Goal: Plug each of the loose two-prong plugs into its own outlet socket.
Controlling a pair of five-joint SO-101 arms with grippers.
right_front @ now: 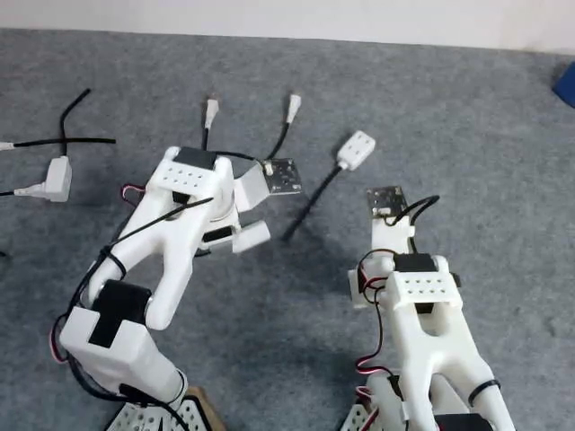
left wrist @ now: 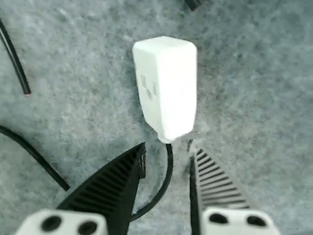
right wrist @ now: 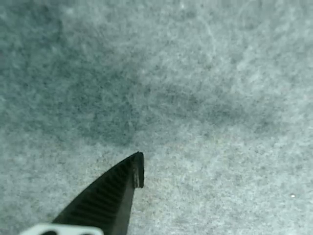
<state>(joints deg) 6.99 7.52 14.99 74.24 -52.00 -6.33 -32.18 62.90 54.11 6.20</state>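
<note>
A white outlet socket with two slots lies on the grey carpet just beyond the tips of my left gripper. That gripper is partly open, and the socket's black cord runs back between its fingers. From above, the socket lies right of the left gripper. Two small white two-prong plugs on black cords lie farther back. My right gripper hangs over bare carpet; one black finger shows, with nothing beside it.
Another white socket block and crossing black cords lie at the far left. A blue object sits at the right edge. A black cable end lies near the left gripper.
</note>
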